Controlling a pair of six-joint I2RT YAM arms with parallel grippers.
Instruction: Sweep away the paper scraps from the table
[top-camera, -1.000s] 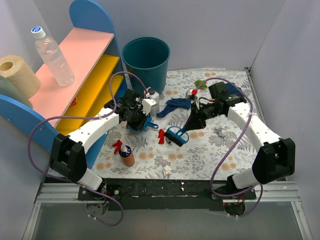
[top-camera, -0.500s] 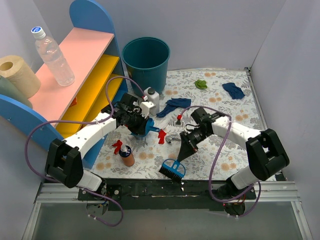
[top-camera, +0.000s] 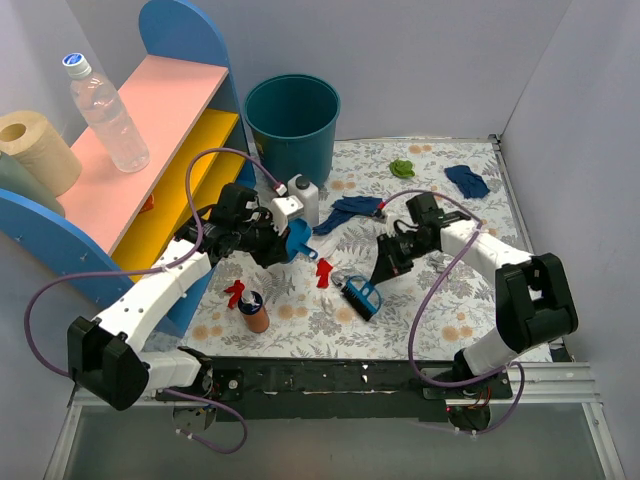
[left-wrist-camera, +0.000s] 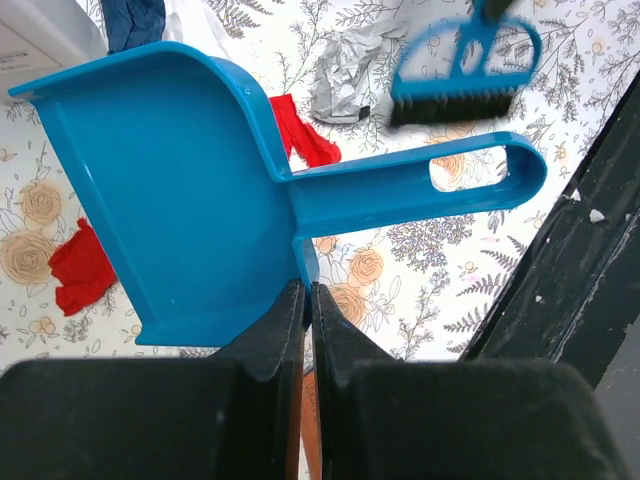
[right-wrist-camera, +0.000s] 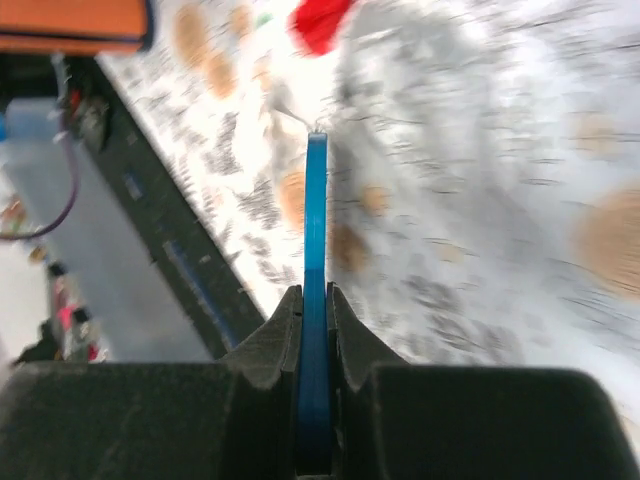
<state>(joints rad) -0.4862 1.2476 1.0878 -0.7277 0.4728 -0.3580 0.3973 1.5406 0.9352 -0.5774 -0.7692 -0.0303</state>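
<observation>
My brush (top-camera: 362, 296) has swung back toward the dustpan (left-wrist-camera: 180, 190), right gripper (right-wrist-camera: 315, 330) clenched on its handle, left gripper (left-wrist-camera: 306, 320) pinching the dustpan; paper scraps (left-wrist-camera: 345, 85) beside the dustpan lie unswept

Foreground: left gripper (left-wrist-camera: 308, 300), jaws pinched on rim of blue dustpan (left-wrist-camera: 170, 190); beyond: blurred blue hand brush (left-wrist-camera: 465, 75), paper scraps (left-wrist-camera: 345, 80) (one silver-grey, two red), table (left-wrist-camera: 420, 250) beneath
</observation>
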